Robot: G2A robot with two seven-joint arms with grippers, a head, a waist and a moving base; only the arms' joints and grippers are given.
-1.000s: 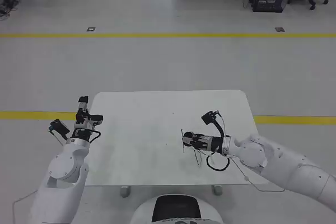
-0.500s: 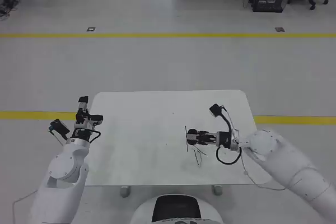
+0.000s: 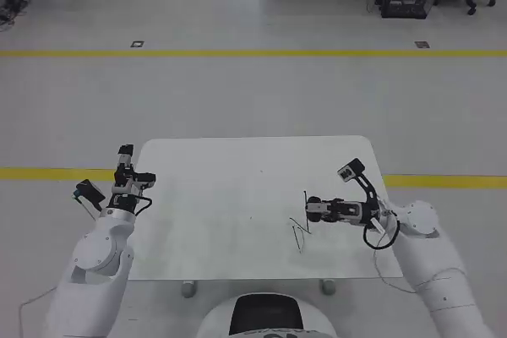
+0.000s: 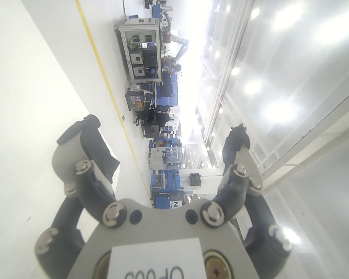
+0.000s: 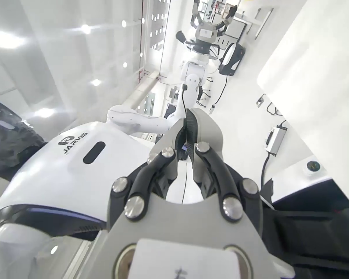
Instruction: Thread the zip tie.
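Note:
My right gripper [image 3: 308, 208] hovers over the right part of the white table [image 3: 220, 169], shut on a thin black zip tie [image 3: 305, 200]. In the right wrist view the zip tie [image 5: 184, 100] sticks out as a straight strip past the closed fingertips of the gripper [image 5: 187, 121]. A few more black zip ties [image 3: 298, 234] lie loose on the table just beside and in front of it. My left gripper [image 3: 133, 169] is held up at the table's left edge, open and with nothing between its fingers [image 4: 88, 134].
The table's front right corner [image 5: 322, 44] lies close to my right arm. Across the table, the left arm's open gripper [image 5: 212, 10] points forward. Bare tabletop spans the space between the arms.
My right gripper has moved to the right across the table, carrying the zip tie away from the loose ones. The left arm has kept still.

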